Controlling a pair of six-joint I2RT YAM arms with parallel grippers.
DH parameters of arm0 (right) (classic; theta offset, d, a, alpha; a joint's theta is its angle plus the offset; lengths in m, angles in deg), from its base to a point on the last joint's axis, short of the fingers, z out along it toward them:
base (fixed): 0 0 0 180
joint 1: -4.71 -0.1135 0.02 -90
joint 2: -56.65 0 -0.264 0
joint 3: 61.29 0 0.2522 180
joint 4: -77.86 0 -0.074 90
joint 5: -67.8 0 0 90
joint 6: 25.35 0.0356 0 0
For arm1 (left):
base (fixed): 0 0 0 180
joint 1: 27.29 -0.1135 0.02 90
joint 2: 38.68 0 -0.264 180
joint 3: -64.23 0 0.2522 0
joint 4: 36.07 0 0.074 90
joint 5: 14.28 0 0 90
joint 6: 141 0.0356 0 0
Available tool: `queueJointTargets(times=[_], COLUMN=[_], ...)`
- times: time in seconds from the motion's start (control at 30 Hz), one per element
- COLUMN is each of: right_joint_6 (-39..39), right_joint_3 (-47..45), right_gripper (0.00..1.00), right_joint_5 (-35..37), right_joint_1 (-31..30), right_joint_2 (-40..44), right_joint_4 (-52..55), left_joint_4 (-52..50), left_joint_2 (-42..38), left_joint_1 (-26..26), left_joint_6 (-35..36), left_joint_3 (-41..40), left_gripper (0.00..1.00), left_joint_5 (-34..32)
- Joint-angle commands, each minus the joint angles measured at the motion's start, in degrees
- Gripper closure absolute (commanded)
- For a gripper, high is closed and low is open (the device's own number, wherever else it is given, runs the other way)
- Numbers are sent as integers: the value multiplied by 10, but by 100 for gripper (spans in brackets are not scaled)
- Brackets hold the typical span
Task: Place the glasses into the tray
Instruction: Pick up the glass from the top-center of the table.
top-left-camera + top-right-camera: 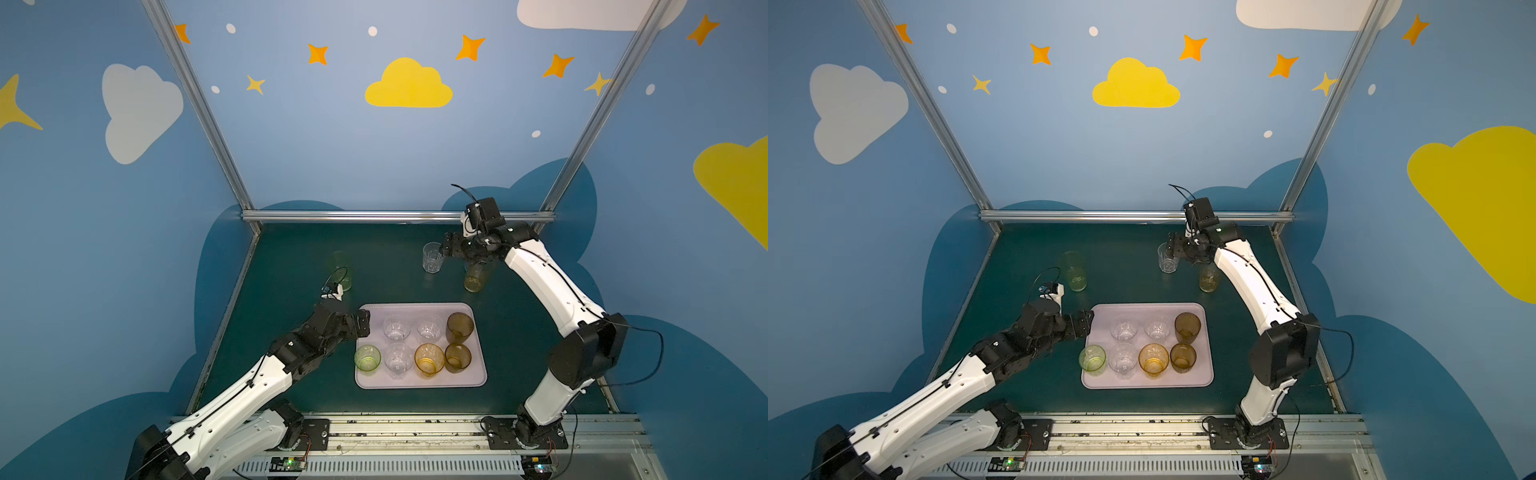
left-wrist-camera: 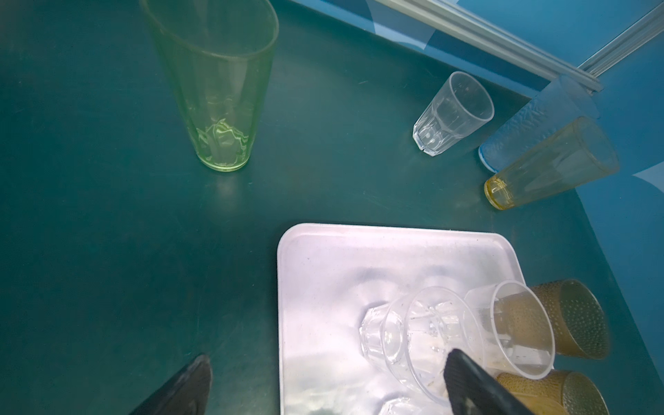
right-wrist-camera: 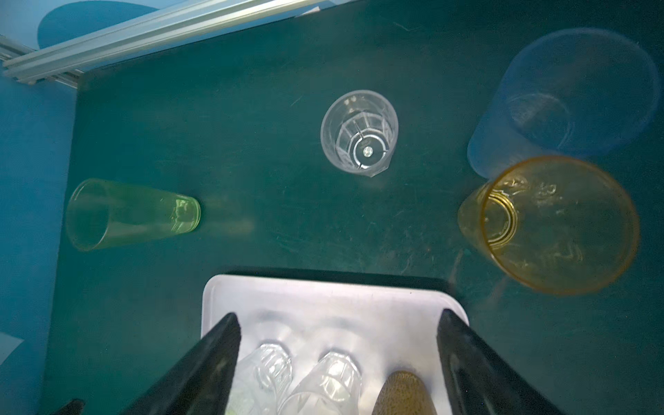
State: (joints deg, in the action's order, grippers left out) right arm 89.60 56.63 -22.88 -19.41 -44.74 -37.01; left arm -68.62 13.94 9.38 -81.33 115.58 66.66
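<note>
Though spread wide, both jaws empty.

Blurred pale blue tall glass point(image 3: 575, 104) in the right wrist view, not made out behind the right arm point(image 1: 540, 274) in both top views, tall amber glass point(image 1: 477, 280) upper part covered by that arm, tall green glass point(image 2: 219, 90) rim cut off by the left wrist view's edge

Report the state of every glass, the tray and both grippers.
tray: flat, partly filled.
glasses in tray: seven, upright.
tall green glass: upright, outside tray.
short clear glass: upright, outside tray.
tall amber glass: upright, outside tray.
pale blue glass: upright, outside tray.
left gripper: open, empty.
right gripper: open, empty.
</note>
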Motion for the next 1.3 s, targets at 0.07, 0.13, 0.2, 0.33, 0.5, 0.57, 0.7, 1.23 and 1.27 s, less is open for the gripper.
queueJointTargets(times=[0.07, 0.13, 0.2, 0.33, 0.5, 0.57, 0.7, 1.23, 1.27], right_joint_6=[-25, -29, -28, -18, -15, -14, -19, -48, -49], right_joint_3=[96, 132, 162, 206, 224, 223, 232, 315, 319], right_gripper=[19, 24, 30, 42, 45, 49, 55, 59, 59], right_joint_5=[-10, -23, -28, -50, -63, -64, -68, -70, -70], right_joint_1=[7, 7, 7, 8, 8, 7, 7, 3, 3], right_joint_2=[-81, -118, -150, -204, -243, -255, -278, -365, -368], right_joint_4=[40, 46, 54, 61, 48, 41, 31, 37, 38], left_joint_4=[47, 49, 48, 37, 40, 44, 41, 38, 38], left_joint_2=[-4, -2, 1, 12, 13, 13, 16, 13, 13], left_joint_1=[-7, -7, -7, -7, -7, -7, -8, -10, -11], left_joint_6=[3, -1, 0, 6, -2, -2, -3, -6, -6], left_joint_3=[-2, 1, 5, 16, 13, 12, 15, 6, 5], left_gripper=[0, 0, 0, 0, 0, 0, 0, 0, 0], left_joint_5=[27, 35, 39, 48, 51, 50, 51, 35, 35])
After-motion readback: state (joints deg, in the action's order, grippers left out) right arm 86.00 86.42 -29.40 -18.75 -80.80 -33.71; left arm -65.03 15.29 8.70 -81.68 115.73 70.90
